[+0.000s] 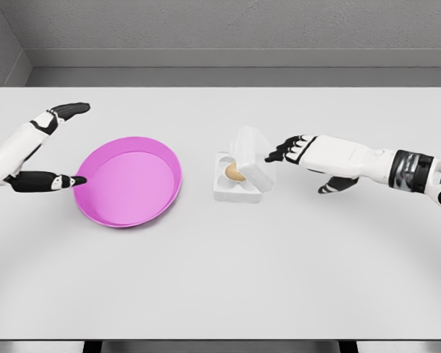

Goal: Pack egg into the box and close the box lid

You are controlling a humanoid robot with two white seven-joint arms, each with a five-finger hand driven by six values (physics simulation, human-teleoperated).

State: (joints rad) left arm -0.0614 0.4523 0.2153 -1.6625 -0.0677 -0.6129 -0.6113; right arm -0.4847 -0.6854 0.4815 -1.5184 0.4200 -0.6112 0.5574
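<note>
I see my right hand (298, 151) stretched flat, fingers apart and empty, fingertips just beside the box (240, 178) lid. The egg (234, 173) sits inside the half-open box. My left hand (48, 147) rests spread beside the pink plate (128, 181).

White table (228, 287), flat, fills most of view. On it: pink plate (129, 181) left of centre; small white box (240, 176) w/ lid part raised, just right of plate, not touching.

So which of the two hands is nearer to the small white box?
The right hand, beside the white box's raised lid; the left hand is at the pink plate.
</note>
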